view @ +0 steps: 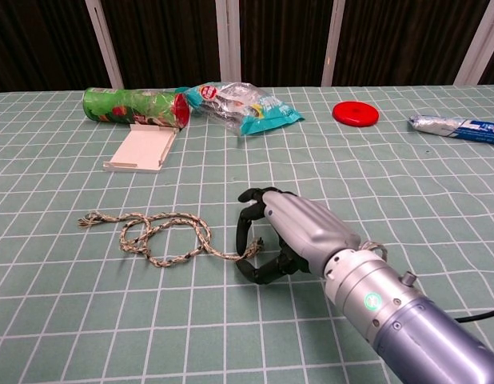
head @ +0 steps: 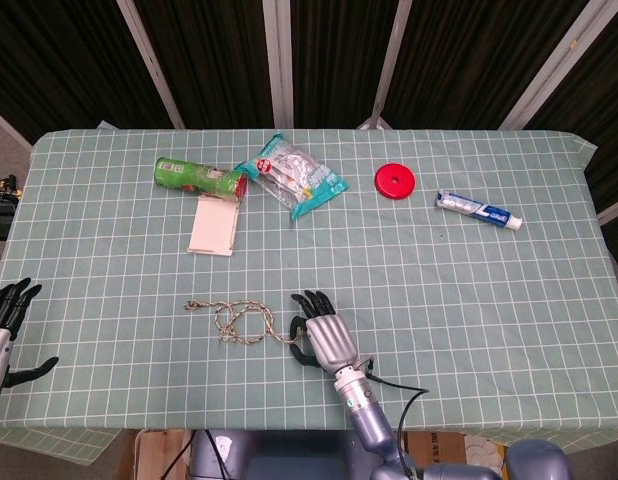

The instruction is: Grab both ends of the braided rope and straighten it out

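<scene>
The braided rope (head: 239,321) lies in a loose loop on the green checked cloth, its frayed left end pointing left and its thin right end (view: 248,255) running under my right hand. My right hand (head: 325,336) (view: 293,231) rests on the cloth at that right end. Its fingers curl down on one side of the strand and the thumb lies on the other, with a gap still between them. My left hand (head: 3,332) hangs with its fingers spread above the table's left edge, near the front, far from the rope. It holds nothing and does not show in the chest view.
At the back of the table (head: 469,300) lie a green chips can (head: 199,177), a white box (head: 212,225), a snack bag (head: 294,176), a red disc (head: 394,181) and a toothpaste tube (head: 477,209). The front edge runs close behind my right hand.
</scene>
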`<state>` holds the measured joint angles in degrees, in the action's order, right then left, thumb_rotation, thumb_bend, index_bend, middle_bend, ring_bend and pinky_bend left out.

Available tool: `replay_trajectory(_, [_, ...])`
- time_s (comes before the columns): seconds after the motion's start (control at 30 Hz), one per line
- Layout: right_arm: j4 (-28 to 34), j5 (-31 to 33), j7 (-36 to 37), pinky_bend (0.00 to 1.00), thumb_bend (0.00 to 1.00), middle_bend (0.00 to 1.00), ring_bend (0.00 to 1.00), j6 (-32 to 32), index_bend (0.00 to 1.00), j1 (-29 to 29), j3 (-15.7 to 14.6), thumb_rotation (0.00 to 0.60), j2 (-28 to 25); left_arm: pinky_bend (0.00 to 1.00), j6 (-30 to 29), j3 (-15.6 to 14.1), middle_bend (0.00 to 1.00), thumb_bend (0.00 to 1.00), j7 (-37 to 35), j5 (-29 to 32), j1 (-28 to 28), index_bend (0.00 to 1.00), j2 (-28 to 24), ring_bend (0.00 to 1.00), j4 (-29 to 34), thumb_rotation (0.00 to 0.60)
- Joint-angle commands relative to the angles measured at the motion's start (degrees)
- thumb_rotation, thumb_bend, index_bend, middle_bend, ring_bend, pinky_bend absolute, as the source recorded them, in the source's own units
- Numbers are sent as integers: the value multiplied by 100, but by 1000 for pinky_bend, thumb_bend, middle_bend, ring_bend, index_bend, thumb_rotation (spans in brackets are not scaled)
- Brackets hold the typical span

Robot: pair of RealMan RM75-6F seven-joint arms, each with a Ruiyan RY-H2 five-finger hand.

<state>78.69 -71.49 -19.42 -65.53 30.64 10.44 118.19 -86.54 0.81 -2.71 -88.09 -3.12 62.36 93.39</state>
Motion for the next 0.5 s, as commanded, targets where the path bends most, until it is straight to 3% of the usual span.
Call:
replay_trajectory(0.03, [-52,9,7,0,400,154,0,-2,572,2,9,600,34,0,1,0,0,129,-7,4,0,78,-2,0,0,600])
replay_trajectory(0.27, [-218,-25,46,0,402,181,0,7,577,34,18,600,144,0,2,-1,0,129,-22,0,-1,78,-6,0,13,600])
replay_trajectory(0.5, [-177,-110,76,0,489,219,0,-32,642,39,13,600,136,0,14,-8,0,129,-14,1,-4,78,-12,0,35,600])
